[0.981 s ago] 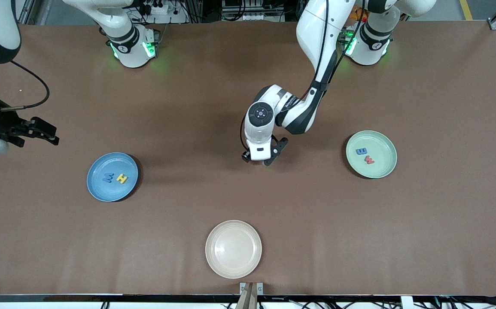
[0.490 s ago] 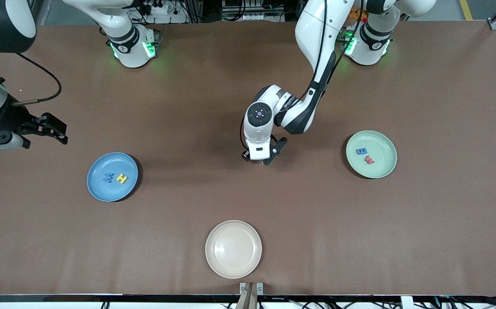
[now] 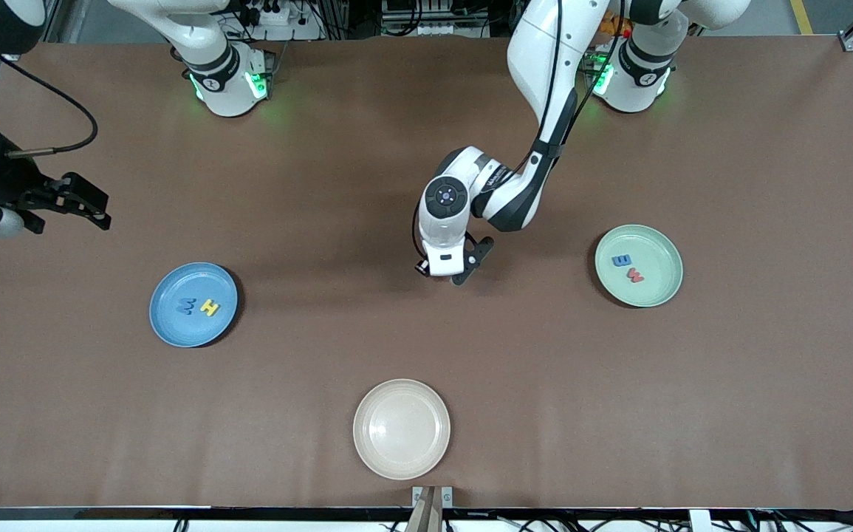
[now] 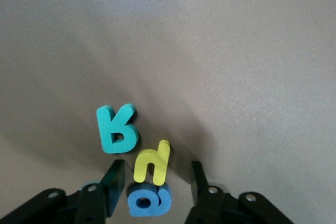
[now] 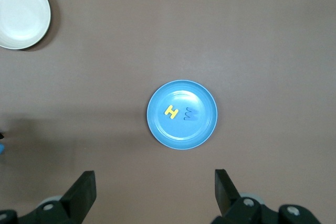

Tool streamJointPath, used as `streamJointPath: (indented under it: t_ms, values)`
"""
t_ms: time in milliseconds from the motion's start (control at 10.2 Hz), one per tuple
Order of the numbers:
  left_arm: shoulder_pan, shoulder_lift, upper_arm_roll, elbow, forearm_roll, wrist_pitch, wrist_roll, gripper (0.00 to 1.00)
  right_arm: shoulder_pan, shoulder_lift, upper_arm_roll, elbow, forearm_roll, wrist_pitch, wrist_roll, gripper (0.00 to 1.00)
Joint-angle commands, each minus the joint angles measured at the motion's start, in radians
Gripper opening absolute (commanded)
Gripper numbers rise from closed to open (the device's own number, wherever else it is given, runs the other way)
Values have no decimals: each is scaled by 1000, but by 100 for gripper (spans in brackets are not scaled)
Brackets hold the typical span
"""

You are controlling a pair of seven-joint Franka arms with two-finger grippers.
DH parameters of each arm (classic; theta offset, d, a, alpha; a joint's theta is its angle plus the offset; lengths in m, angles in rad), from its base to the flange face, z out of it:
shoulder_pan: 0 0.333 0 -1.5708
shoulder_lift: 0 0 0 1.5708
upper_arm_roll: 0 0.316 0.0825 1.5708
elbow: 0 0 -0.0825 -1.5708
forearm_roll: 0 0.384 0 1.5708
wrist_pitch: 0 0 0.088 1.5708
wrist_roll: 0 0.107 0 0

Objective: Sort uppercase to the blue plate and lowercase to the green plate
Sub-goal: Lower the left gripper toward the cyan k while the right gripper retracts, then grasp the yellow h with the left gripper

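Brown matting covers the worktop (image 3: 426, 347). At the right arm's end, the right claw (image 3: 97, 209) hangs over bare worktop with its jaws wide apart and nothing between them; this arm waits. Near it lies the round medium-blue plastic plate (image 3: 168, 332), which holds a blue foam capital W (image 3: 187, 305) and a yellow foam capital H (image 3: 210, 307) side by side. A round cream plate (image 3: 401, 428) sits at the worktop's edge nearest the front camera.

The left claw (image 3: 441, 273) is down at mid-worktop, well apart from every plate. Toward the left arm's end, the round pale mint-green plastic plate (image 3: 662, 292) holds a blue foam small m (image 3: 622, 260) and a red foam small w (image 3: 634, 276).

In the front view the left wrist hides what lies under it. The left wrist view shows three letters there. A yellow foam small letter (image 4: 152, 162) and a blue foam small letter (image 4: 148, 200), touching each other, lie between the parted jaws of the left claw (image 4: 155, 182), with a gap on each side. A teal foam capital letter (image 4: 116, 128) lies just beside the yellow one, outside the jaws.
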Motion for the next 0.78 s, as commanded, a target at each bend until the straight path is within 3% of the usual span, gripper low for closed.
streamJointPath:
  t_ms: [0, 196, 686]
  values:
    - [-4, 17, 4, 12, 26, -10, -29, 46, -23, -18, 1, -8, -1, -21, 13, 100]
    - [-4, 17, 4, 12, 27, -11, -26, 42, -16, -40, -15, -52, -1, -10, 12, 100]
    - [-3, 17, 2, 12, 60, -28, -21, 35, -22, -35, -15, -43, 8, -20, 12, 100]
